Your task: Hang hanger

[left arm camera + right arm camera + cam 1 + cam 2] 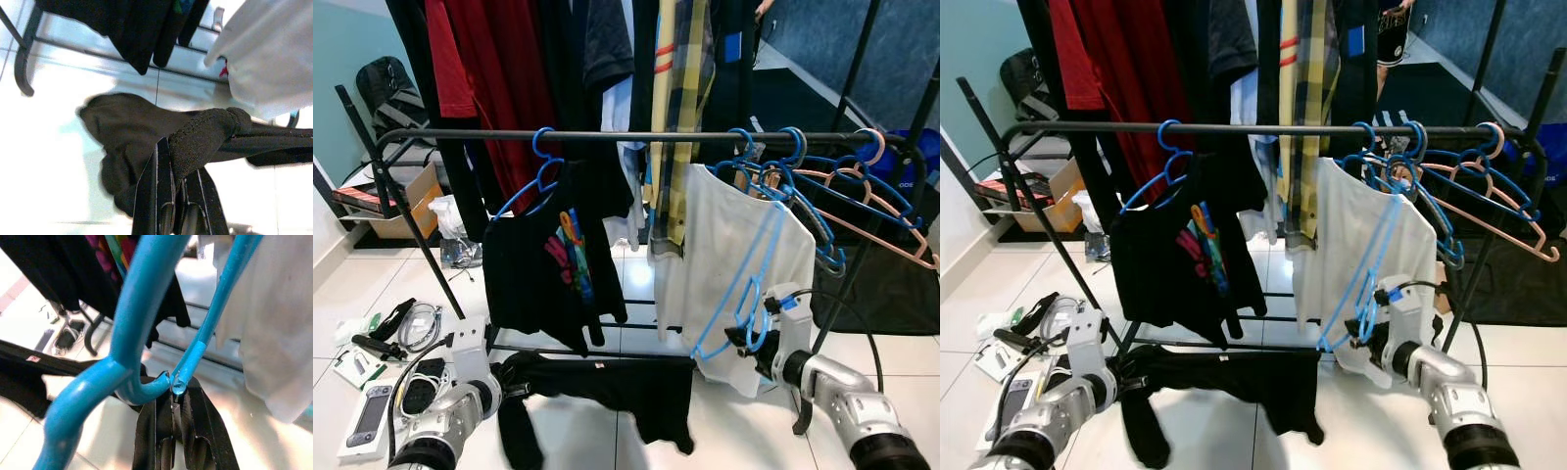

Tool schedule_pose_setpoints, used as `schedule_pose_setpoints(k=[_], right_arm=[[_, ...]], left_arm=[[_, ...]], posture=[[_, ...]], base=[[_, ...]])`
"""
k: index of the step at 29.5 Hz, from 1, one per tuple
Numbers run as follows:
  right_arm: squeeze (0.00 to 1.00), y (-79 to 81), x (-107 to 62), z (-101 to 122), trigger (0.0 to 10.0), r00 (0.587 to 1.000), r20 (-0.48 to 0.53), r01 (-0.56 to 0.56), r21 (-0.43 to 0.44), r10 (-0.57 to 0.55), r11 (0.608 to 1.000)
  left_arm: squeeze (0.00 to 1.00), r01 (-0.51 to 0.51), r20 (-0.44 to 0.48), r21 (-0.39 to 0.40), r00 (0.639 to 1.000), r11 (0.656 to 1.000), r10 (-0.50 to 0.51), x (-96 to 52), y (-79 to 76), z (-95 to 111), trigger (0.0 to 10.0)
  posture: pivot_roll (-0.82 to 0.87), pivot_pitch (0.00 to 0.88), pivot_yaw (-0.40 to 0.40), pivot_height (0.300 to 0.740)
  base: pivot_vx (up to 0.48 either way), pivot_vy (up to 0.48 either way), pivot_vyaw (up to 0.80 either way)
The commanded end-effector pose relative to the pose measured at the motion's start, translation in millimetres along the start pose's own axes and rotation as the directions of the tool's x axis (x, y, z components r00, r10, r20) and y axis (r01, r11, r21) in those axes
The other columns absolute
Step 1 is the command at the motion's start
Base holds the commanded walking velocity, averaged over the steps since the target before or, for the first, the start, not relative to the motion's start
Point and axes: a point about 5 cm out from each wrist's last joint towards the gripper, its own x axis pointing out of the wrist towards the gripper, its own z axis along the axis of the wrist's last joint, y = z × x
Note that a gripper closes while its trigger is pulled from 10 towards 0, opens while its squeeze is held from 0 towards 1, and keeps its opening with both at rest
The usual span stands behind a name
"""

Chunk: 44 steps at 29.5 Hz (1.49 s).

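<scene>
Down by the floor, the left gripper (505, 384) pinches a black garment (607, 394) whose far end hangs in plain view. Rightward, the right gripper (742, 340) clamps a blue hanger (744, 279), its hook low in front of the white shirt.

Head stereo pair is looking forward and down from mid height at the clothes rail (646, 137); both eyes are sharing the hung garments, the tiled floor (597, 431) and both forearms, the right eye sitting slightly offset. Left wrist camera is looking along its jaws, very near, at the black garment (132, 132) and floor. Right wrist camera is looking along its jaws, very near, at the blue hanger (142, 318), with the white shirt (279, 323) beside.
</scene>
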Motion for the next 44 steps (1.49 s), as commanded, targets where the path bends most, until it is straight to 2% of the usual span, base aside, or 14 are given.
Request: schedule_pose_setpoints(k=[1, 11, 13, 14, 16, 19, 21, 23, 27, 33, 35, 37, 41, 44], right_arm=[[0.00, 2.0, 0.5, 4, 10.0, 0.997, 0.076, -0.033, 0.076, 0.027, 0.997], [0.00, 15.7, -4.2, 59, 10.0, 0.777, 0.612, -0.456, 0.388, 0.146, 0.801], [0.00, 19.7, -10.8, 77, 10.0, 0.651, 0.739, -0.625, 0.395, 0.171, 0.673], [0.00, 19.7, -10.8, 77, 10.0, 0.651, 0.739, -0.625, 0.395, 0.171, 0.673], [0.00, 20.8, -12.2, 85, 10.0, 0.594, 0.787, -0.695, 0.397, 0.168, 0.600], [0.00, 20.5, -12.1, 87, 10.0, 0.584, 0.795, -0.708, 0.402, 0.162, 0.581], [0.00, 28.9, -10.0, 87, 10.0, 0.601, 0.766, -0.720, 0.393, 0.230, 0.573], [0.00, 28.9, -10.0, 87, 10.0, 0.601, 0.766, -0.720, 0.393, 0.230, 0.573], [0.00, 48.3, -15.0, 82, 10.0, 0.600, 0.680, -0.773, 0.357, 0.422, 0.524], [0.00, 54.7, -19.8, 83, 10.0, 0.598, 0.628, -0.778, 0.305, 0.499, 0.549], [0.00, 60.5, -25.0, 107, 10.0, 0.528, 0.685, -0.790, 0.179, 0.502, 0.587], [0.00, 61.3, -28.3, 122, 10.0, 0.483, 0.734, -0.790, 0.129, 0.477, 0.600], [0.00, 60.0, -32.4, 140, 10.0, 0.428, 0.795, -0.791, 0.099, 0.429, 0.604], [0.00, 57.3, -51.0, 178, 10.0, 0.252, 0.901, -0.823, 0.008, 0.354, 0.567]], left_arm=[[0.00, 0.030, -0.026, 0.036, 0.999, 0.999, -0.029, -0.3, -1.8, -7, 10.0], [0.00, 0.258, 0.251, 0.035, 0.933, 0.966, -0.258, 3.0, -26.4, 52, 10.0], [0.00, 0.410, 0.488, 0.098, 0.775, 0.907, -0.403, -13.1, -47.2, 118, 10.0], [0.00, 0.410, 0.488, 0.098, 0.775, 0.907, -0.403, -13.1, -47.2, 118, 10.0], [0.00, 0.558, 0.539, 0.230, 0.609, 0.797, -0.582, -34.1, -73.9, 145, 10.0], [0.00, 0.594, 0.531, 0.265, 0.568, 0.760, -0.629, -39.3, -81.1, 148, 10.0], [0.00, 0.698, 0.508, 0.344, 0.423, 0.628, -0.750, -58.3, -104.6, 153, 10.0], [0.00, 0.698, 0.508, 0.344, 0.423, 0.628, -0.750, -58.3, -104.6, 153, 10.0], [0.00, 0.763, 0.553, 0.424, 0.209, 0.488, -0.807, -92.0, -138.1, 181, 10.0], [0.00, 0.774, 0.610, 0.443, 0.110, 0.453, -0.785, -111.1, -158.1, 204, 10.0], [0.00, 0.821, 0.637, 0.463, -0.047, 0.333, -0.769, -139.9, -188.8, 223, 10.0], [0.00, 0.829, 0.625, 0.486, -0.108, 0.278, -0.773, -151.9, -199.2, 226, 10.0], [0.00, 0.839, 0.618, 0.492, -0.149, 0.233, -0.772, -161.0, -205.3, 229, 10.0], [0.00, 0.842, 0.612, 0.476, -0.110, 0.255, -0.783, -157.4, -204.0, 228, 10.0]], posture=[[-0.10, 0.000, 0.044, 0.740], [-0.08, 0.000, 0.034, 0.740], [-0.07, 0.000, 0.024, 0.740], [-0.07, 0.000, 0.024, 0.740], [-0.06, 0.000, 0.022, 0.740], [-0.06, 0.000, 0.022, 0.740], [-0.07, 0.000, 0.027, 0.740], [-0.07, 0.000, 0.027, 0.740], [-0.07, 0.000, 0.026, 0.740], [-0.07, 0.000, 0.029, 0.740], [-0.07, 0.000, 0.037, 0.740], [-0.07, 0.000, 0.039, 0.740], [-0.07, 0.000, 0.042, 0.740], [-0.07, 0.000, 0.046, 0.740]], base=[[0.000, 0.000, 0.00], [0.000, 0.000, 0.00], [0.000, 0.000, 0.00], [0.000, 0.000, 0.00], [0.000, 0.000, 0.00], [0.000, 0.000, 0.00], [0.000, 0.000, 0.00], [0.000, 0.000, 0.00], [0.000, 0.000, 0.00], [0.000, 0.000, 0.00], [0.000, 0.000, 0.00], [0.000, 0.000, 0.00], [0.000, 0.000, 0.00], [0.000, 0.000, 0.00]])
